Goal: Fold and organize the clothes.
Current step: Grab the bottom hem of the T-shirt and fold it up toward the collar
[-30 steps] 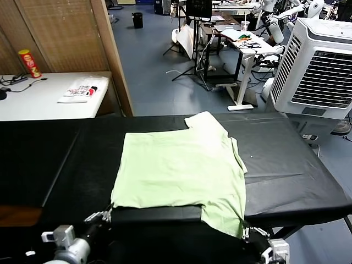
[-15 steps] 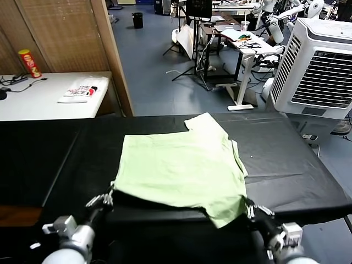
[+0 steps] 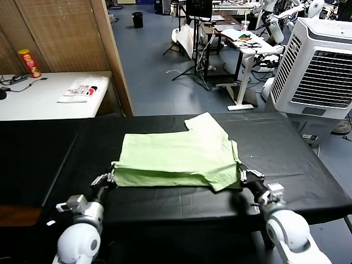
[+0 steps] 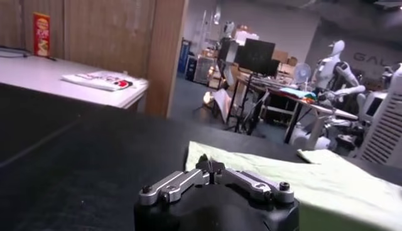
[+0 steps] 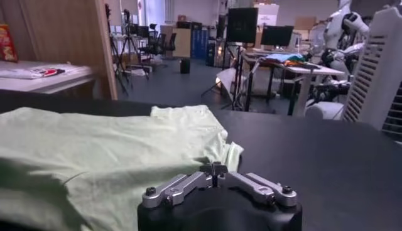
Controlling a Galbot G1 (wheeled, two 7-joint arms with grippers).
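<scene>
Now, left gripper (image 3: pixel 111 177) and right gripper (image 3: pixel 242 175) clenched on shirt (image 3: pixel 179 155) hem corners, lifted.

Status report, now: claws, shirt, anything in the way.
Left claw shut on shirt hem, right claw shut on the other corner. Near edge lifted, carried over shirt. Nothing in the way on the black table.

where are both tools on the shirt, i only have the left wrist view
Observer: In the head view the left tool is shut on the near left corner of the green shirt.
Operator: and the right one
Observer: The right tool is shut on the near right corner.
Operator: is the hem off the table
Observer: Yes, the near edge is lifted and carried over the shirt, above the black table.
</scene>
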